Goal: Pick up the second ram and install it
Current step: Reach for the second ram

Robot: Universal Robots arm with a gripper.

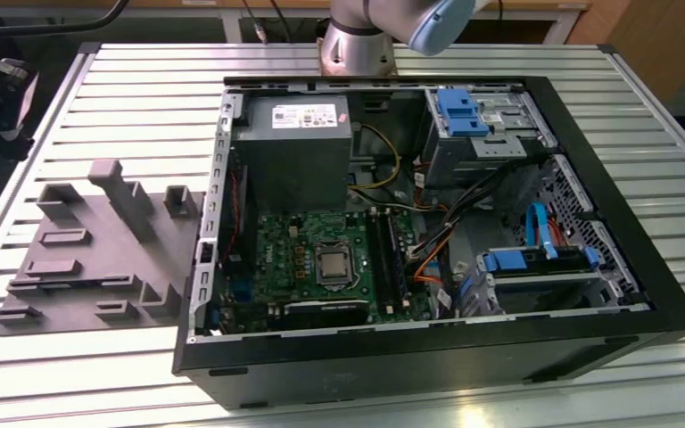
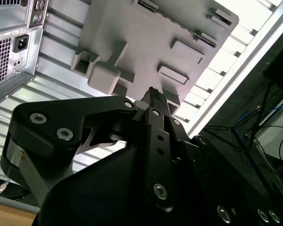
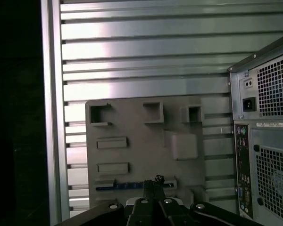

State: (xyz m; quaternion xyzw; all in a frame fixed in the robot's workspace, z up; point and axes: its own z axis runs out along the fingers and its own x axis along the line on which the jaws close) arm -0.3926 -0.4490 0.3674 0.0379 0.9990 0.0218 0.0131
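Both wrist views show joined fingers (image 2: 154, 106) (image 3: 148, 189) over tray (image 2: 146, 42) (image 3: 137, 117); exterior view, the motherboard (image 1: 299, 239).

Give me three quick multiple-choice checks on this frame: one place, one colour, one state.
1. The gripper points at: A the grey tray; B a keyboard; C a cardboard box.
2. The drive-bay clips are: A red; B blue; C yellow.
3. The computer case is: A lying with its side open; B panelled shut; C standing upright.
Key: A, both wrist views show the tray beyond the gripper; B, blue plastic in the exterior view; A, the motherboard lies exposed.
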